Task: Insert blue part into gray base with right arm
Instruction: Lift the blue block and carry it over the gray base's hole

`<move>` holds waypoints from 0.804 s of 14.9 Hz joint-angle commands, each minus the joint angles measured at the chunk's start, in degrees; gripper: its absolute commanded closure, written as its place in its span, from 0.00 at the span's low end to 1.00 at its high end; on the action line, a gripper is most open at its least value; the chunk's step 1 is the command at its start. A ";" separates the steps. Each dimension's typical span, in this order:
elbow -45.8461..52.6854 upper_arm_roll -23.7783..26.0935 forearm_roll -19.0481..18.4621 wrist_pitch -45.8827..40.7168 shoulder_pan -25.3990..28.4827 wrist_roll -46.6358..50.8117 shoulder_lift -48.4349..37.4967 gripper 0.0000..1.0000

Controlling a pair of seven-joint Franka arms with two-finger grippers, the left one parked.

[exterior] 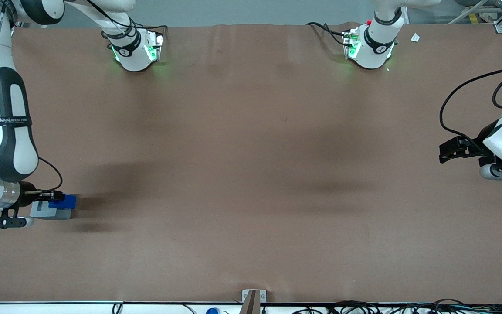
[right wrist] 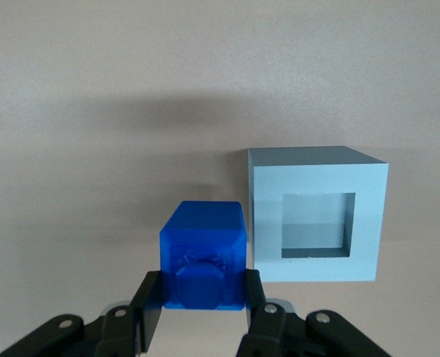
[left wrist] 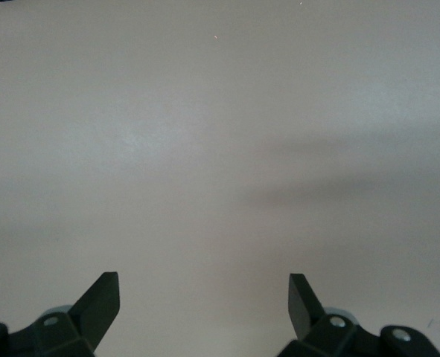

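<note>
The bright blue part (right wrist: 202,249) is clamped between the two black fingers of my right arm's gripper (right wrist: 201,291), which is shut on it. The gray base (right wrist: 268,216) stands close beside the blue part, and its square recess is open and empty, facing the wrist camera. The blue part is next to the base, not over the recess. In the front view the gripper (exterior: 55,197) holds the blue part (exterior: 66,201) at the edge of the gray base (exterior: 48,211), at the working arm's end of the table, near the front.
The brown table (exterior: 251,174) stretches wide toward the parked arm's end. Two arm bases (exterior: 135,50) (exterior: 371,46) stand at the back edge. A small metal bracket (exterior: 251,300) sits at the table's front edge, with cables along it.
</note>
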 commanded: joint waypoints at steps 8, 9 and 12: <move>7.19 0.40 -1.01 -9.26 -1.91 -3.18 -0.02 0.76; 7.37 0.49 -1.10 -9.27 -2.44 -3.71 -0.02 0.76; 7.46 0.40 -1.01 -8.65 -3.50 -3.80 0.15 0.76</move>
